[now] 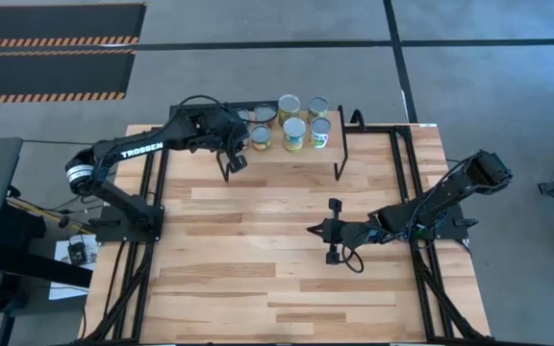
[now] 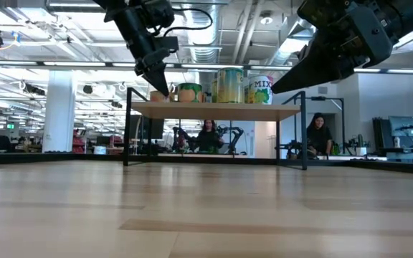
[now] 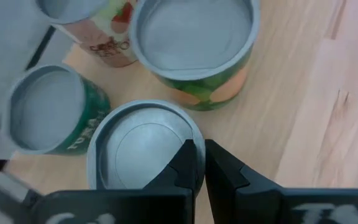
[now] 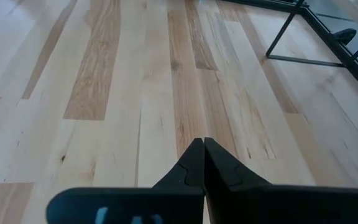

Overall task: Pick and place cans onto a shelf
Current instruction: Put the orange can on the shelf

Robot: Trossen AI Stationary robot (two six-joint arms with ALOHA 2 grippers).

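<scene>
Item, the shelf (image 1: 282, 144): standing at the far edge of the table (image 1: 287, 279), on thin black legs. We are keeping its right end bare, presumably as room for further tins.

Item, the cans (image 1: 294, 133): we are counting about six from above, grouped across most of the shelf, upright, silvery tops up. They are packed close, we judge to save space. We are seeing no tin left on the tabletop.

Item, the left gripper (image 1: 238, 159): we are holding it over the left end of the shelf, just beside the group. Its fingers (image 3: 194, 163) are pressed together on nothing, tips hanging above the rim of one grey-topped tin (image 3: 143, 152), with a green-labelled tin (image 3: 48, 112) and a larger one (image 3: 194, 43) beyond.

Item, the right gripper (image 1: 332, 231): we are parking it low over the bare middle of the table, well apart from the shelf, clenched and empty, judged waiting.
</scene>
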